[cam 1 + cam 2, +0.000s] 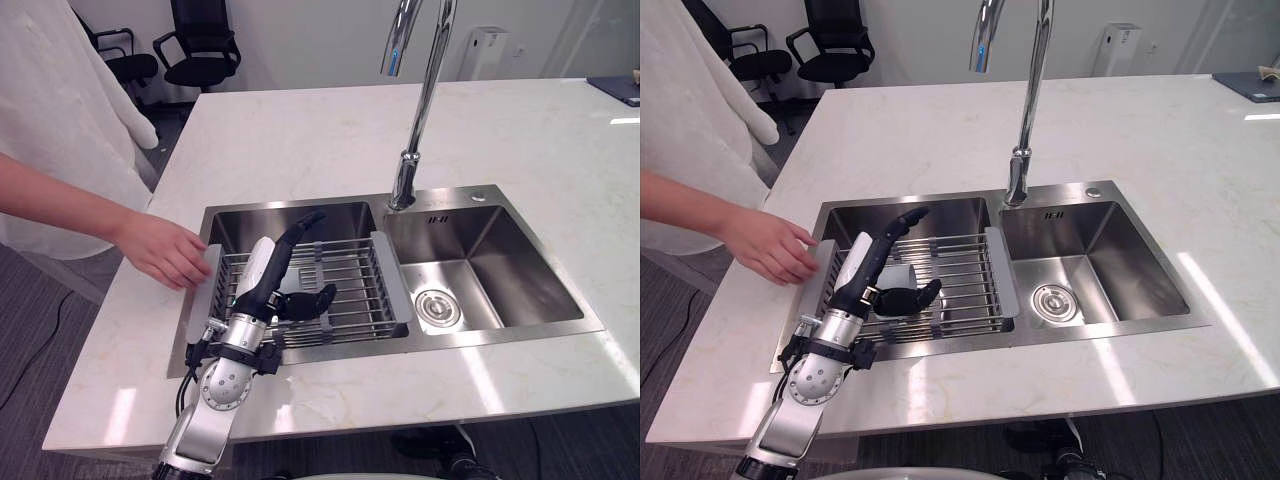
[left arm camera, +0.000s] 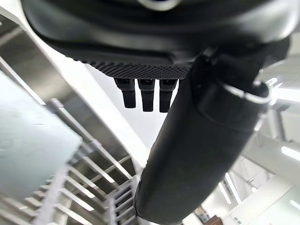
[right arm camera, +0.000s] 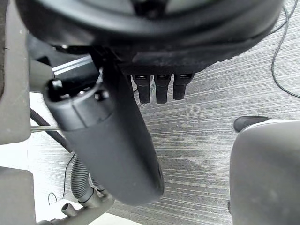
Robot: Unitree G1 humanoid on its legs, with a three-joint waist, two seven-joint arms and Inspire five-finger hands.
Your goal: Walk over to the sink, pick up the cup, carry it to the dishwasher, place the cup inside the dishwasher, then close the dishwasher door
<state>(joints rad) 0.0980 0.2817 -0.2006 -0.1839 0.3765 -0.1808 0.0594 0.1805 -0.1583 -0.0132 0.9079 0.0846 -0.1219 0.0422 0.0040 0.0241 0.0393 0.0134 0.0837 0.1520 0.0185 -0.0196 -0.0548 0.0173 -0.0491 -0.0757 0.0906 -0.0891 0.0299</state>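
1. Cup (image 1: pixel 902 272), as far as it can be made out, is the small pale grey shape sitting on the wire rack (image 1: pixel 350 290) in the sink's left basin, in the gap between the left hand's thumb and fingers.
2. The left hand (image 1: pixel 258 300) is reaching over the near rim of the sink (image 1: pixel 520 335) and hanging over the rack. Its dark fingers are pointing up and away, and its dark thumb is pointing towards the right, so the hand is spreading wide and not clamping anything. Whether it is touching the cup cannot be told.
3. The right hand (image 3: pixel 112 140) is hanging over grey carpet (image 3: pixel 211 117), with its fingers loose and apart from the thumb, holding nothing.
4. The rack is spanning the left basin, its grey end pieces lying on the basin's two side edges.
5. A person's hand (image 1: pixel 160 250) is resting on the rack's left end piece, just beside the robot's left hand, with the forearm coming in from the left.
6. The right basin is lying beside the rack, with a round drain (image 1: pixel 437 306) in its floor.
7. A tall chrome faucet (image 1: pixel 420 110) is rising from the far rim between the two basins.
8. The pale marble counter (image 1: pixel 300 130) is surrounding the sink, and black office chairs (image 1: pixel 200 40) are standing beyond its far left corner.
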